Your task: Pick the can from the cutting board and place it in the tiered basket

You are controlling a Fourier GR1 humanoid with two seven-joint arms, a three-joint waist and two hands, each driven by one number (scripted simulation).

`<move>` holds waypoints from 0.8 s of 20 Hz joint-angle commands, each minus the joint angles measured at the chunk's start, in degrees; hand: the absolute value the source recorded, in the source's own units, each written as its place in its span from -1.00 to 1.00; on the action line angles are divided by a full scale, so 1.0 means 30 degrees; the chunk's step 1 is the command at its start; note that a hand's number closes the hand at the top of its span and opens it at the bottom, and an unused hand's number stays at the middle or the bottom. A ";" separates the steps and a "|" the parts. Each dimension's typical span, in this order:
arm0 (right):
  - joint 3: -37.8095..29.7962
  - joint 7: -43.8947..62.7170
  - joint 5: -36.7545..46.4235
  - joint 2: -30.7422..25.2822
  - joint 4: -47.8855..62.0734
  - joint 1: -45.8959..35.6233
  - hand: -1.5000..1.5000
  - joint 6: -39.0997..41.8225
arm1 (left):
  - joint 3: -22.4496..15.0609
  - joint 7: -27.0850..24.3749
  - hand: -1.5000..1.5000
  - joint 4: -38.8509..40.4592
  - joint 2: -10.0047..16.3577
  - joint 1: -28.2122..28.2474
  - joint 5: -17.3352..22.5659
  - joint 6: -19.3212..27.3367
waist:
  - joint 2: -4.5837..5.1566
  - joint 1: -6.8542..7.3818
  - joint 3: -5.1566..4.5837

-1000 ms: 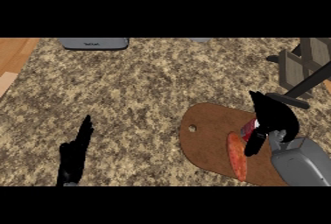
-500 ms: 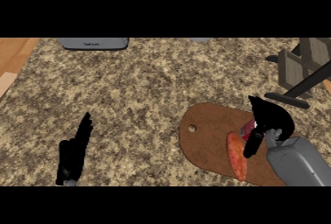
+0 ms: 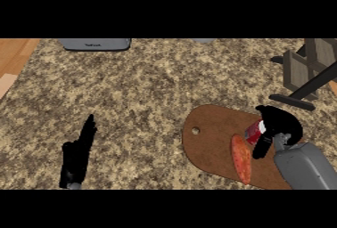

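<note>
A brown wooden cutting board (image 3: 211,142) with a small hole lies on the counter at the lower right. A red can (image 3: 254,132) rests on it, mostly hidden by my right hand (image 3: 280,127), whose fingers curl over its top and whose thumb hangs down beside it. An orange-red elongated thing (image 3: 241,159) lies on the board just in front of the can. The dark tiered basket (image 3: 304,73) stands at the right edge, behind the board. My left hand (image 3: 77,153) rests open at the lower left, fingers straight and pointing away.
A grey appliance (image 3: 95,43) sits at the counter's far edge, upper left. The wooden floor (image 3: 13,58) shows past the counter's left edge. Speckled granite counter (image 3: 145,93) stretches between the hands.
My right hand has sunk lower over the can and curled its fingers round it. The left hand has not moved.
</note>
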 commanded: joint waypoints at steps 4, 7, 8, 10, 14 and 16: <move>-0.0738 -0.1769 0.1777 0.0215 0.1082 0.0612 1.00 0.0176 | 0.0833 -0.0582 0.00 0.1024 -0.0598 0.0094 -0.0563 -0.0922 | 0.0012 -0.0007 0.0003; 0.0034 -0.1665 0.2539 0.1808 0.0457 0.0929 1.00 -0.0807 | 0.0696 0.0752 0.00 -0.0912 -0.0624 0.0409 -0.1121 -0.0341 | -0.0002 0.0003 0.0006; 0.0041 -0.3188 0.3214 0.1479 0.3841 -0.1017 1.00 -0.1112 | 0.1223 -0.0598 0.00 0.0691 -0.0644 0.0247 -0.0493 -0.1139 | 0.0039 0.0104 0.0006; 0.0676 -0.4894 0.4132 0.0227 0.3291 -0.0043 1.00 -0.1774 | 0.1169 -0.0885 0.00 0.1260 -0.0918 -0.0326 -0.0888 -0.0857 | 0.0039 0.0033 0.0006; -0.2911 -1.0400 0.1113 -0.5951 0.0901 0.0910 1.00 0.0152 | 0.0995 -0.0563 0.00 -0.0328 -0.0614 0.1182 -0.0654 -0.0848 | -0.0074 -0.0394 0.0026; -0.4559 -1.3379 -0.0198 -0.8252 0.1058 0.1239 1.00 0.0555 | 0.1468 -0.0686 0.00 0.0376 -0.0671 0.0739 -0.0689 -0.0445 | -0.0077 -0.1087 0.0046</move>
